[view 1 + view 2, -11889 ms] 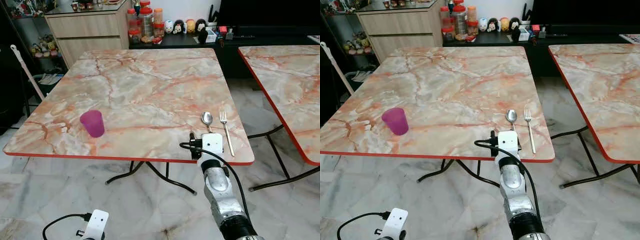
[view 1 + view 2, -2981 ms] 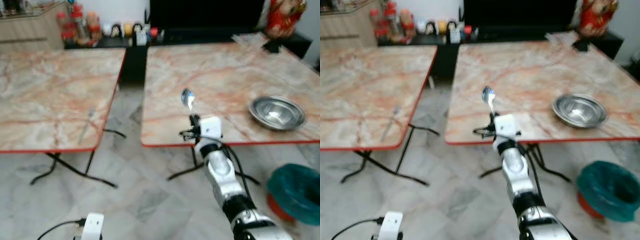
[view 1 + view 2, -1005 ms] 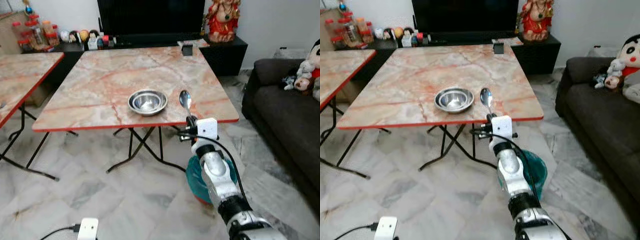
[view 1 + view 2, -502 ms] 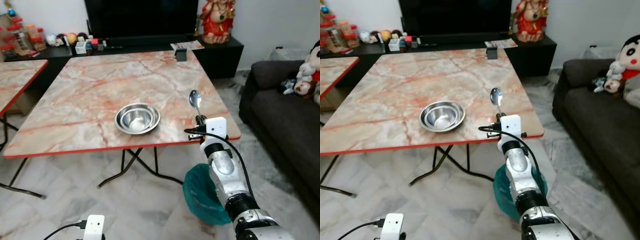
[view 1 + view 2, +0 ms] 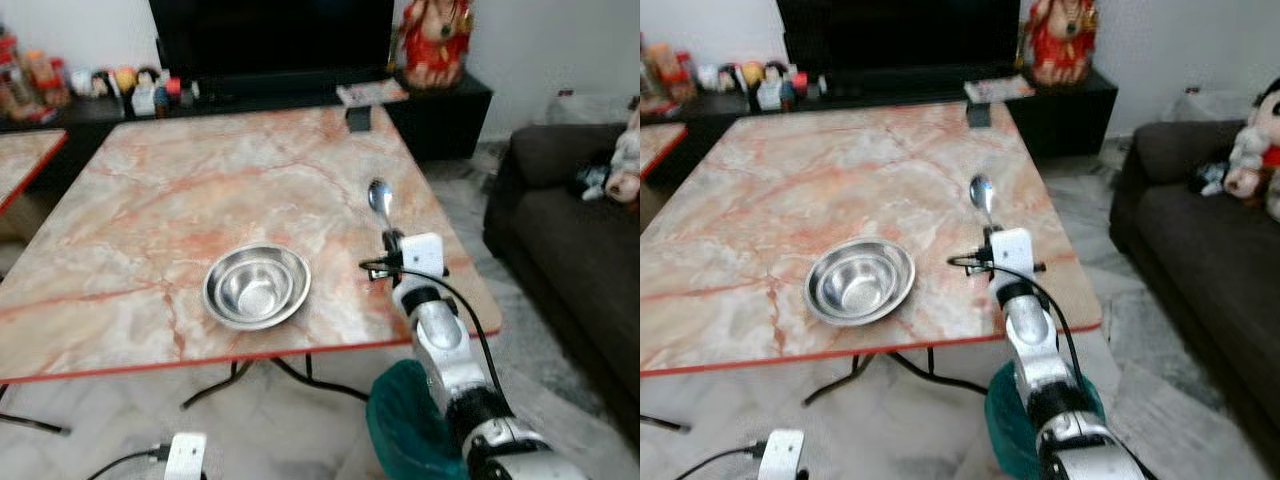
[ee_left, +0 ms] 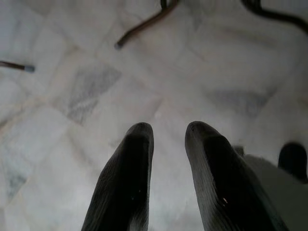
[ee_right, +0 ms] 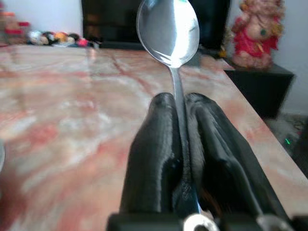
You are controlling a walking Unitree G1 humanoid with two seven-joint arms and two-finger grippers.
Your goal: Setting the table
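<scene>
Left eye view: right gripper (image 5: 390,238) raised over the near right part of the marble table (image 5: 150,210), clamped on a spoon (image 5: 380,198) standing bowl-up, just right of the steel bowl (image 5: 256,286) on the tabletop. Left wrist view: left gripper (image 6: 166,137) hanging low over the tiled floor (image 6: 67,86), fingers (image 6: 130,178) slightly apart, nothing between. Right wrist view: spoon handle pinched between both black fingers (image 7: 154,144), table beyond.
</scene>
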